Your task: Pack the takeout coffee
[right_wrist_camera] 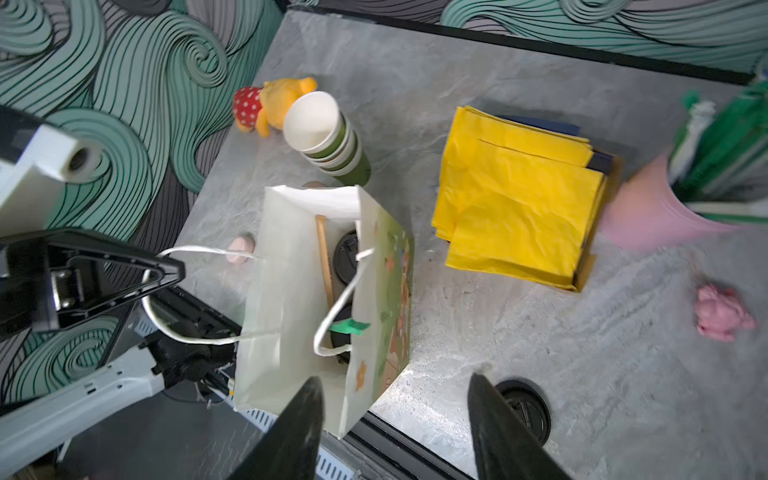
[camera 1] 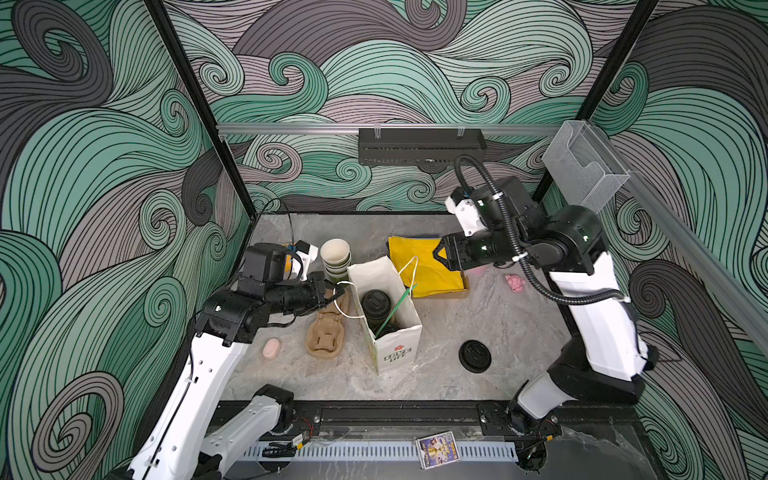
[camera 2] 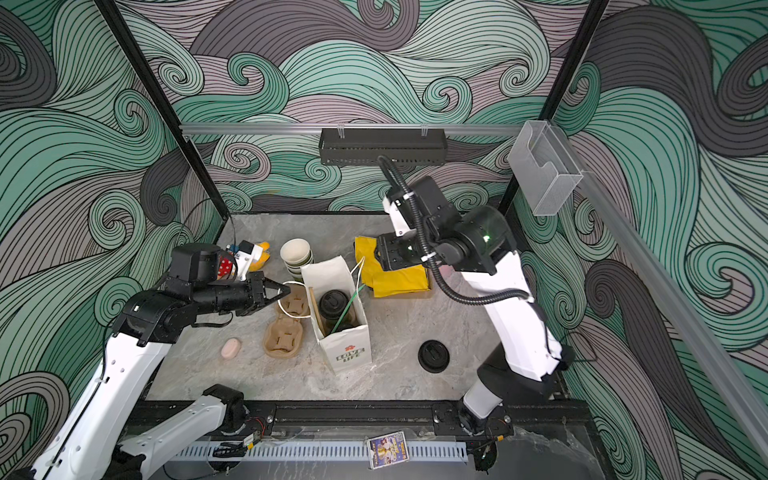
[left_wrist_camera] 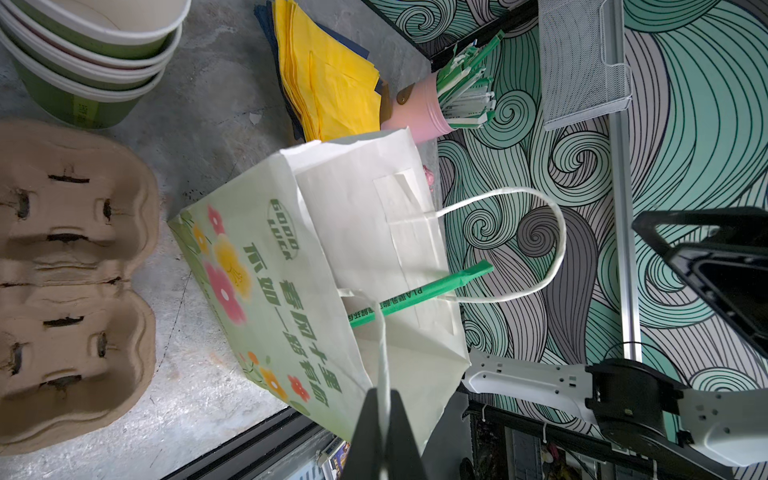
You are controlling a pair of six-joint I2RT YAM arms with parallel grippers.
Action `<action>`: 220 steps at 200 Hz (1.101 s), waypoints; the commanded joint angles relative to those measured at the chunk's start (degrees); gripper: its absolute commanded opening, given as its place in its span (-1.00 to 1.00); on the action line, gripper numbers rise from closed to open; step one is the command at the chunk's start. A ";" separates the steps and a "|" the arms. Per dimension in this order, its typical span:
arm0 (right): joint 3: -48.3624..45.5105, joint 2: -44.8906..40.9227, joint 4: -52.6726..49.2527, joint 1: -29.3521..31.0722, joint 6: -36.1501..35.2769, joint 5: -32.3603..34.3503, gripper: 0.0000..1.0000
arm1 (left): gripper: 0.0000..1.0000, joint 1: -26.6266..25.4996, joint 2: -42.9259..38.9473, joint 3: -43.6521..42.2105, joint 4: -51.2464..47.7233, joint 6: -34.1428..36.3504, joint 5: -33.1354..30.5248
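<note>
A: Where is the takeout coffee (camera 1: 376,301) at this moment?

B: It stands inside the white paper bag (camera 1: 395,349), which is upright near the middle of the table (camera 1: 498,316). In both top views only one black sip lid shows well. The right wrist view shows two black lids in the bag, one behind the other. The bag walls hide the cup bodies.

A: And the left gripper (camera 1: 337,288)?

B: Its jaws are pressed together on one white cord handle (left_wrist_camera: 383,349) of the bag. In the left wrist view the cord runs between the fingertips. The second handle (left_wrist_camera: 557,241) is free.

A: Does the right gripper (right_wrist_camera: 395,378) hold something?

B: No. Its jaws stand apart with nothing between them. It hangs over the yellow napkins (camera 1: 428,272), beside the bag and not touching it.

A: What else is in the bag?

B: A green wrapped straw (left_wrist_camera: 419,295) leans out of the opening.

A: And around the bag?

B: A brown pulp cup carrier (camera 1: 326,336) lies just beside it on the left. A stack of lidless green cups (camera 1: 336,253) stands behind the carrier. A loose black lid (camera 1: 474,356) lies to the right, apart from the bag.
</note>
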 commanded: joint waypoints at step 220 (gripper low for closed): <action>-39.31 -24.45 21.29 -9.91 20.37 -3.44 -0.02 | -0.16 -30.61 16.28 22.33 -9.59 37.76 -24.55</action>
